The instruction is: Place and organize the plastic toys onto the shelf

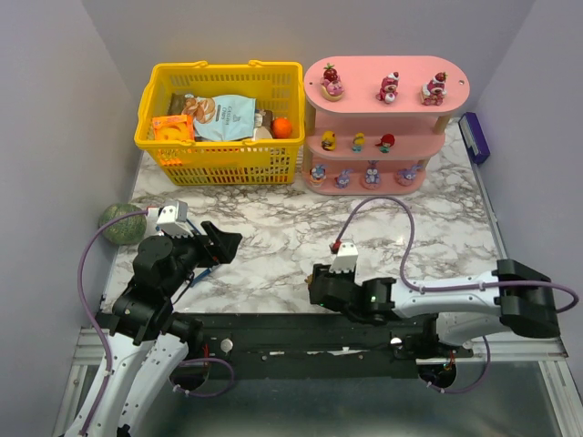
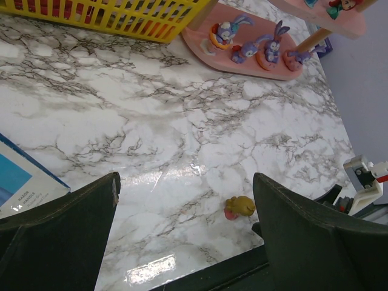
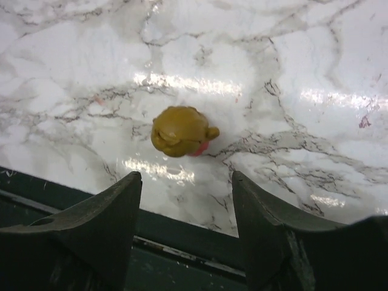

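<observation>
An olive plastic toy [image 3: 182,131] with a red underside lies on its side on the marble, close to the table's front edge; it also shows as the olive toy [image 2: 240,207] in the left wrist view. My right gripper [image 3: 185,177] is open just short of it, nothing between its fingers. In the top view the right gripper [image 1: 314,282] partly hides the toy. The pink shelf [image 1: 364,73] stands at the back right: strawberry-topped toys [image 1: 389,87] on top, small round ones [image 1: 359,141] in the middle, purple bunnies [image 1: 372,173] below. My left gripper [image 1: 223,241] is open and empty.
A yellow basket [image 1: 219,164] with snack packets and an orange ball [image 1: 282,127] stands left of the shelf. A green speckled ball [image 1: 121,222] lies at the left table edge. A blue-edged card [image 2: 18,182] lies under the left gripper. A purple block [image 1: 474,137] is beside the shelf.
</observation>
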You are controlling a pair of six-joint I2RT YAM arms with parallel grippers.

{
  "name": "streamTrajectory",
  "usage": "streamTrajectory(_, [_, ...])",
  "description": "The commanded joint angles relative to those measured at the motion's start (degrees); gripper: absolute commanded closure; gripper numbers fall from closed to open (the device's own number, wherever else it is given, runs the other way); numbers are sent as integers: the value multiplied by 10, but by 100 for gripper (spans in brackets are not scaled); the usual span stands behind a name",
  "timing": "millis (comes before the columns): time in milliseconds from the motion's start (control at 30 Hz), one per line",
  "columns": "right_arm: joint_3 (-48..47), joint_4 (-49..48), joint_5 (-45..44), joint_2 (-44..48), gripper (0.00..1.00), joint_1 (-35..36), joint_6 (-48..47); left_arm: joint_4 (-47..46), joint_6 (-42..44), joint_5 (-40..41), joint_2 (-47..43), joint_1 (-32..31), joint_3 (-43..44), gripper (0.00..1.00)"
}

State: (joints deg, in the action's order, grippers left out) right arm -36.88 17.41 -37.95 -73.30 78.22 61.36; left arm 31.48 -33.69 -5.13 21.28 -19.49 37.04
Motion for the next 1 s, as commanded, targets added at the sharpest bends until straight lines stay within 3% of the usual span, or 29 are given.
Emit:
streamTrajectory(0, [-79, 75, -151, -70, 29, 27, 78, 2, 1, 6, -3, 3, -2, 1])
streamTrajectory(333, [-145, 140, -173, -173, 29, 33, 127, 0, 2, 4, -3, 2, -3, 1])
streamTrajectory(500, [-149, 140, -179, -199, 34, 33, 142, 1, 2, 3, -2, 2, -2, 1])
streamTrajectory(967, [-147, 109, -199, -201, 40, 33, 136, 1, 2, 3, -3, 2, -2, 1])
